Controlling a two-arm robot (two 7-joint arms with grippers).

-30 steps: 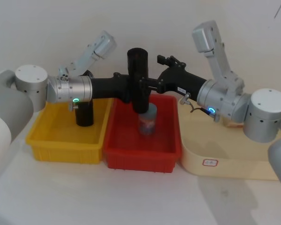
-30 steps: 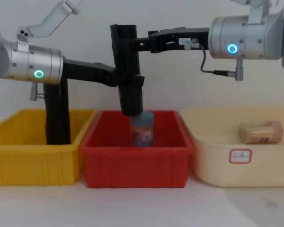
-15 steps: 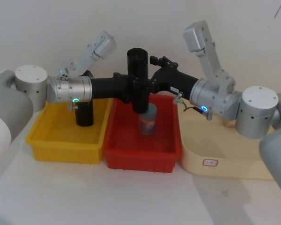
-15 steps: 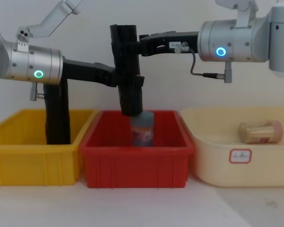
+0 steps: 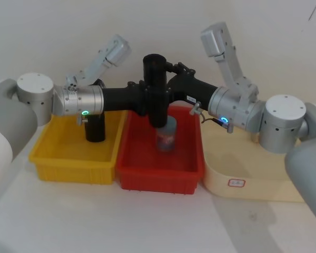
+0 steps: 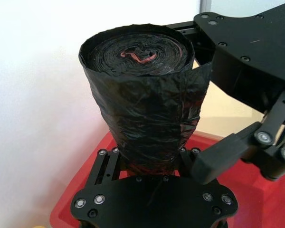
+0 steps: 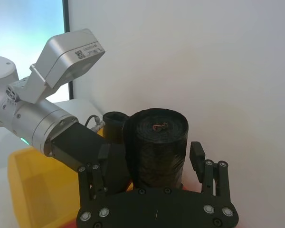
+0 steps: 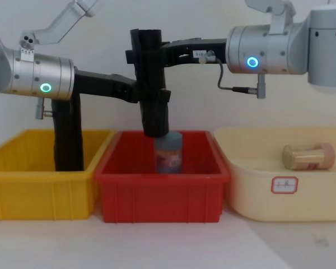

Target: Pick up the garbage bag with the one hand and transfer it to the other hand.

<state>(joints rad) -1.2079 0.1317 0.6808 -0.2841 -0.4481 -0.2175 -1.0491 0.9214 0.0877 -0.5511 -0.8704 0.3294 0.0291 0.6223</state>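
The garbage bag (image 5: 156, 113), a crinkled black roll, is held upright above the red bin (image 5: 158, 176). My left gripper (image 5: 154, 101), on the green-lit wrist, is shut on its middle, and the roll rises from between the fingers in the left wrist view (image 6: 147, 109). My right gripper (image 8: 141, 53), on the blue-lit wrist, reaches in from the right at the roll's upper part. Its fingers (image 7: 197, 156) stand open on either side of the roll (image 7: 156, 147), with a narrow gap showing.
A smoother black roll (image 8: 67, 134) stands in the yellow bin (image 8: 22, 185) on the left. A jar (image 8: 168, 152) stands in the red bin just under the held roll. A jar (image 8: 308, 156) lies in the beige tray (image 8: 257, 196) on the right.
The right gripper has moved left toward the roll, and its fingers now straddle the upper part. The left arm and the roll have stayed still.
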